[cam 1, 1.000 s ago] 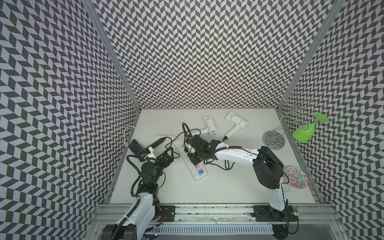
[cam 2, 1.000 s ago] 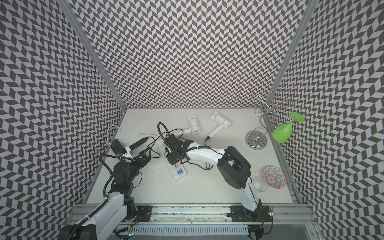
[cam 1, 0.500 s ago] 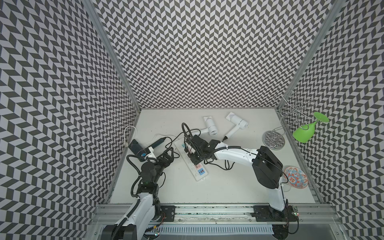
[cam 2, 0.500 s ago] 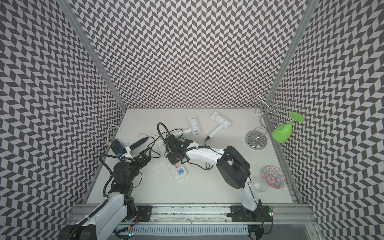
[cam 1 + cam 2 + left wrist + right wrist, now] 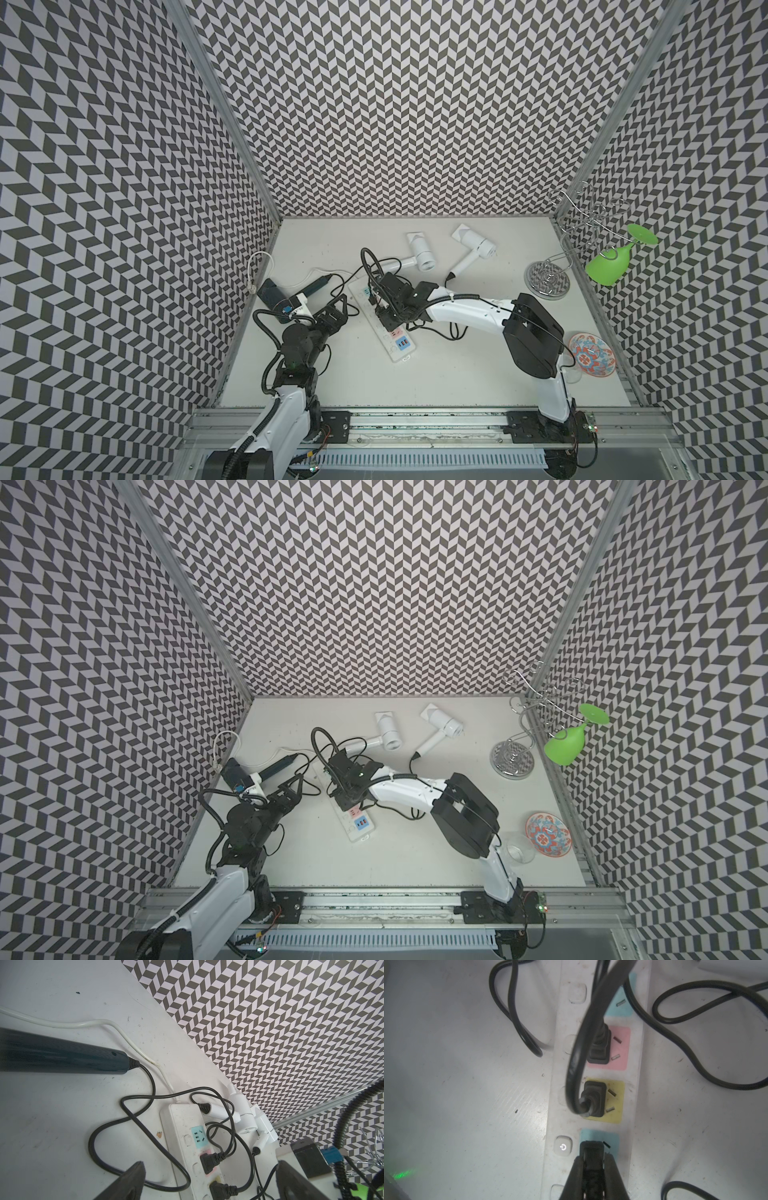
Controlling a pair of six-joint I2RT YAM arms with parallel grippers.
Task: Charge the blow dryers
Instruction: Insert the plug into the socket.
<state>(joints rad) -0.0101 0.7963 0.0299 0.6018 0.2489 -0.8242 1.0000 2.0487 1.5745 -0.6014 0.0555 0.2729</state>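
Nothing shows as moved since the earlier frames: arms, dryers and cords lie as they did. At the left of the table in both top views lies the dark dryer (image 5: pixel 270 293) (image 5: pixel 279 766). The left gripper (image 5: pixel 338 302) (image 5: pixel 293 784) is just to its right and lower in frame, jaws spread wide and holding nothing. In the left wrist view the dryer's handle (image 5: pixel 62 1055) lies apart from the fingers (image 5: pixel 128 1180), and its black cord loops on the table close by one of them. At centre the strip (image 5: pixel 400 348) (image 5: pixel 358 827) runs slantwise, with the right gripper (image 5: pixel 385 318) (image 5: pixel 347 800) pointing down onto it. In the right wrist view this gripper (image 5: pixel 591 1160) is clenched on a black plug (image 5: pixel 591 1148) standing at a blue socket; how deep it sits cannot be told. Two more plugs are in the pink (image 5: pixel 599 1047) and yellow (image 5: pixel 593 1097) sockets, making three plugs in all. Four coloured sockets show there: blue, pink, yellow, blue. The two white dryers (image 5: pixel 422 251) (image 5: pixel 478 243) lie in the upper centre of the table, well apart from both grippers; that makes three dryers, one dark and two white. At the right stand one wire rack (image 5: pixel 546 282), one green glass (image 5: pixel 609 266), one patterned plate (image 5: pixel 592 353) and one clear glass (image 5: pixel 519 852). The only mark that can be read is a power symbol on a lit button (image 5: pixel 562 1147); no brand or words are legible.
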